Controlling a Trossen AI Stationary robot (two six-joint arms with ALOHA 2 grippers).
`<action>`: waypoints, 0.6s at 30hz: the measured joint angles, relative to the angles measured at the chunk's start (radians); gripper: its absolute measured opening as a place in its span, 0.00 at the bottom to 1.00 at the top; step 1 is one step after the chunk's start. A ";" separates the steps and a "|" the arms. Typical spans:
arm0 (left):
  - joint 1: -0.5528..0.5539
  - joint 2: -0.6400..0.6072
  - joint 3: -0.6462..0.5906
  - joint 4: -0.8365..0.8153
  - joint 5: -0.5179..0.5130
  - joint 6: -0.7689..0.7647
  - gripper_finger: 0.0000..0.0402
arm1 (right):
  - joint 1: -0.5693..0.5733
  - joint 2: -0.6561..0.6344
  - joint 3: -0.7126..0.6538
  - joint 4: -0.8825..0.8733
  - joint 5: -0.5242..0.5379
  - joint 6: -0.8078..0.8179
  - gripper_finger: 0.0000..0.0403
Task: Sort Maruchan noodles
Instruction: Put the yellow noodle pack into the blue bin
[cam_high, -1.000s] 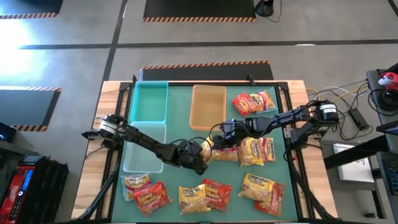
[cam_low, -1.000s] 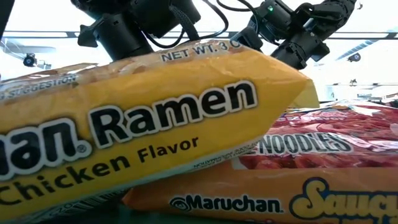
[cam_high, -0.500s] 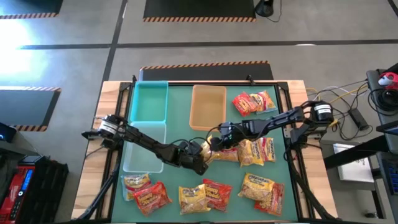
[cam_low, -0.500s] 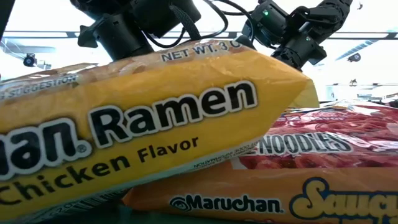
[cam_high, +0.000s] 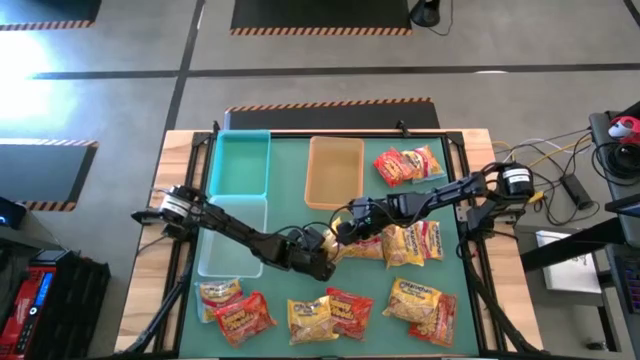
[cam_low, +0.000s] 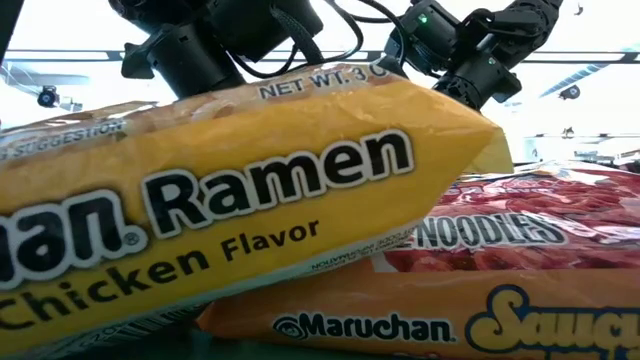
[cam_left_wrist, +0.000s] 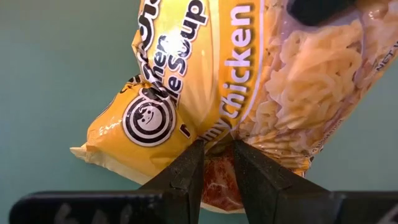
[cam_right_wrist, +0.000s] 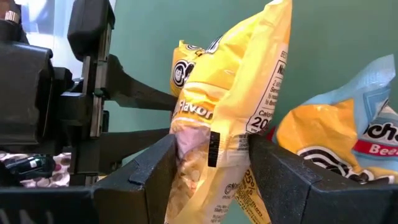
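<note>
Overhead view of the bench (cam_high: 290, 190): about twelve noodle packets (cam_high: 408, 165), two teal trays (cam_high: 243, 163), one tan tray (cam_high: 335, 171), two robot arms (cam_high: 240, 232).

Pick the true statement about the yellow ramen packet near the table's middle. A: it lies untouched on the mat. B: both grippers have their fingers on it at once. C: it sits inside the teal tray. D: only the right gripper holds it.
B: the left gripper pinches an edge of the yellow packet, while the right gripper has its fingers either side of the same packet.
</note>
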 joint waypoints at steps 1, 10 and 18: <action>0.000 0.000 0.000 0.001 -0.001 -0.005 0.19 | 0.000 -0.001 0.000 -0.001 0.000 -0.004 0.47; -0.006 -0.009 0.000 0.016 0.012 -0.007 0.19 | 0.002 -0.001 0.000 -0.003 -0.011 -0.026 0.36; -0.019 -0.021 0.000 -0.003 0.017 -0.033 0.19 | 0.002 -0.003 0.000 -0.013 -0.032 -0.047 0.33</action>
